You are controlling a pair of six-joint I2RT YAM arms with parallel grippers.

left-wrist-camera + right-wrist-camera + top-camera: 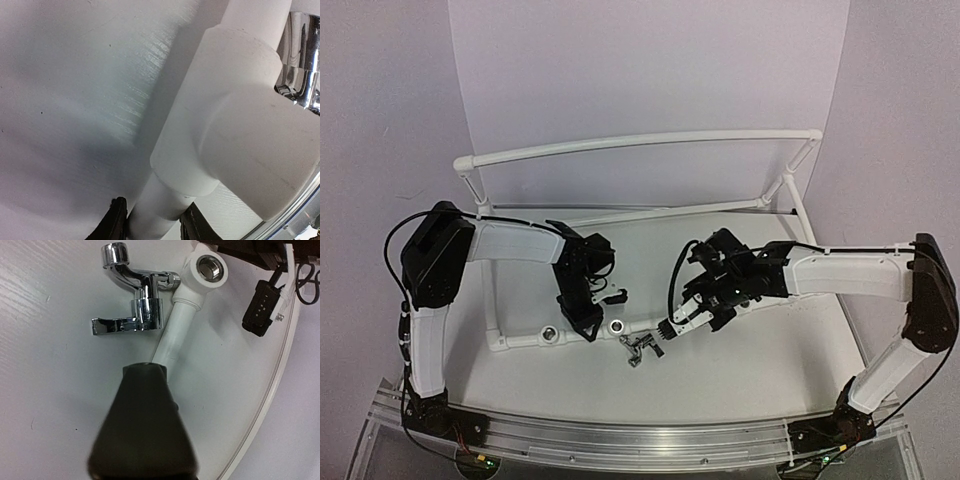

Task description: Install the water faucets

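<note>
One water faucet [640, 349], a shiny metal tap with a lever, lies on the table beside the front white pipe [520, 339]. It also shows in the right wrist view [134, 307] and at the edge of the left wrist view [300, 55]. A second faucet is not in view. My left gripper [588, 325] is shut on the pipe [155, 210] just below a tee fitting [240, 130]. My right gripper [670, 325] is above the pipe's middle section near the open socket [211, 267]. Its upper finger [150, 425] covers the pipe and hides the lower one.
The white pipe frame has a tall back rail [640, 142] and side posts. Two silver-ringed sockets [548, 333] [617, 326] face up on the front pipe. A black connector [260, 307] on a cable hangs near the left arm. The curved table edge [270, 390] is close.
</note>
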